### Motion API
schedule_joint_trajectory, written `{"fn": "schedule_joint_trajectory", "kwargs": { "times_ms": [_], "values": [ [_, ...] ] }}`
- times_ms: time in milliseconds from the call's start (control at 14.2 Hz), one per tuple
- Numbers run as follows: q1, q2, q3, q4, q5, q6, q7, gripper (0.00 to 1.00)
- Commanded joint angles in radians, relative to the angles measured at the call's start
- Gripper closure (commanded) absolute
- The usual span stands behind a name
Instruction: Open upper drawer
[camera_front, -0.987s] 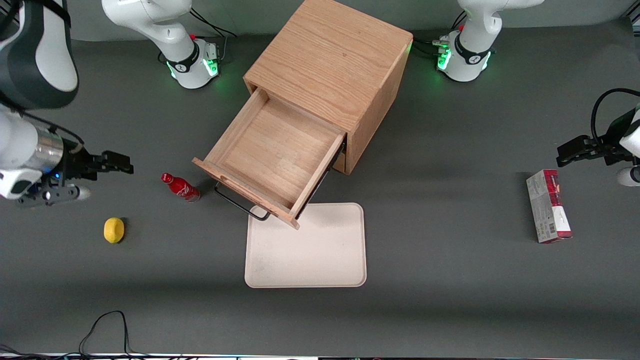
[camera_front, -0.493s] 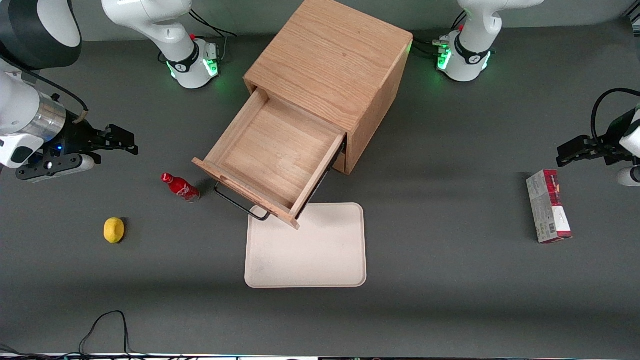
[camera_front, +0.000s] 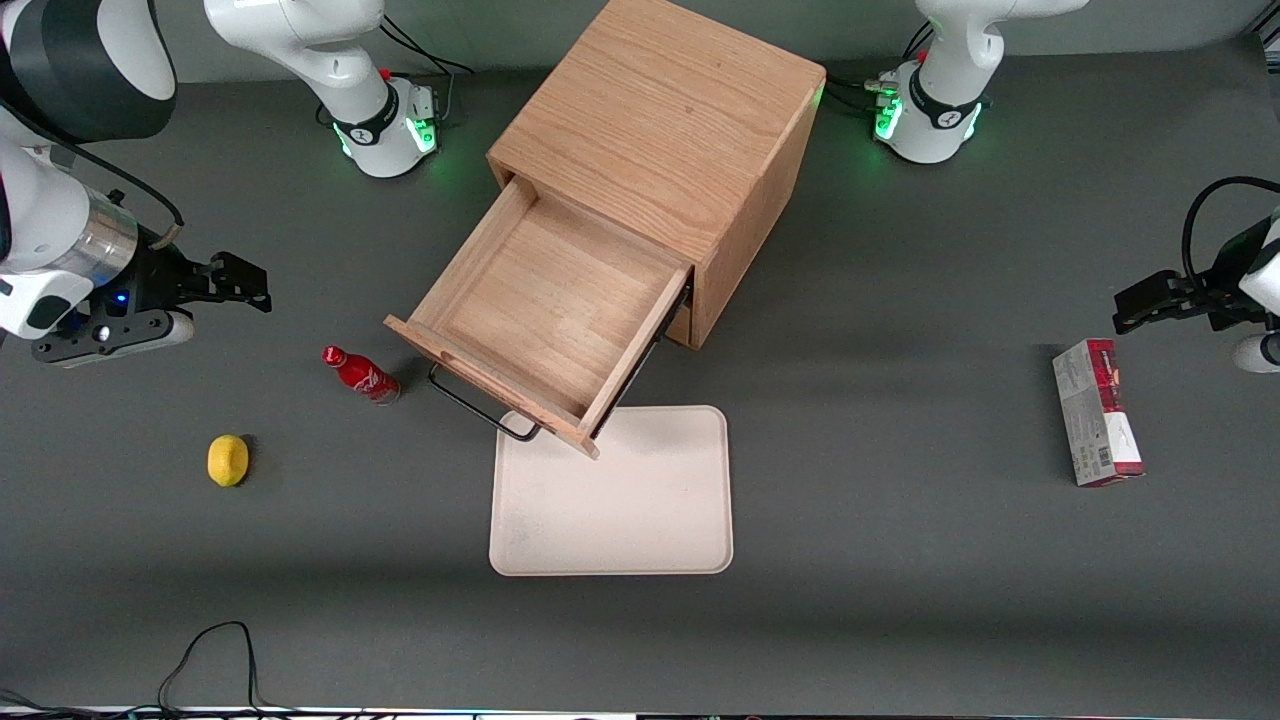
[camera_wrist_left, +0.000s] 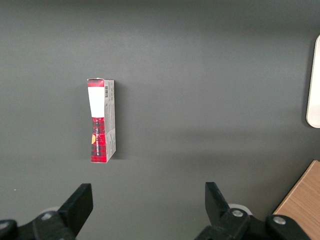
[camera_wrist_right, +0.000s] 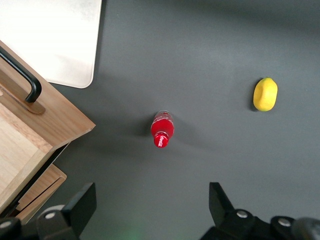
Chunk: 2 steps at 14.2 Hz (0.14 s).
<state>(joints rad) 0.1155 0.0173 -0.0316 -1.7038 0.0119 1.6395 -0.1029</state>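
The oak cabinet stands at the back middle of the table. Its upper drawer is pulled far out and is empty; its thin black bar handle hangs over the tray's edge. The drawer's corner and handle also show in the right wrist view, with the bottom drawer's front beneath. My right gripper is open and empty, raised above the table toward the working arm's end, well apart from the drawer. Its fingers hold nothing.
A red bottle lies beside the drawer front, between it and my gripper. A yellow lemon lies nearer the front camera. A beige tray lies in front of the drawer. A red-and-white carton lies toward the parked arm's end.
My right gripper has risen and drawn away from the front camera, staying open and empty. The drawer, bottle and lemon have not moved.
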Motion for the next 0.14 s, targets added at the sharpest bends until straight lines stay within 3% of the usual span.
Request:
{"fn": "schedule_joint_trajectory", "kwargs": {
  "times_ms": [0,70],
  "values": [
    [0.026,0.029,-0.034,0.049,-0.024,-0.026,0.023,0.00],
    [0.026,0.033,-0.034,0.058,-0.024,-0.038,0.023,0.00]
  ]
}}
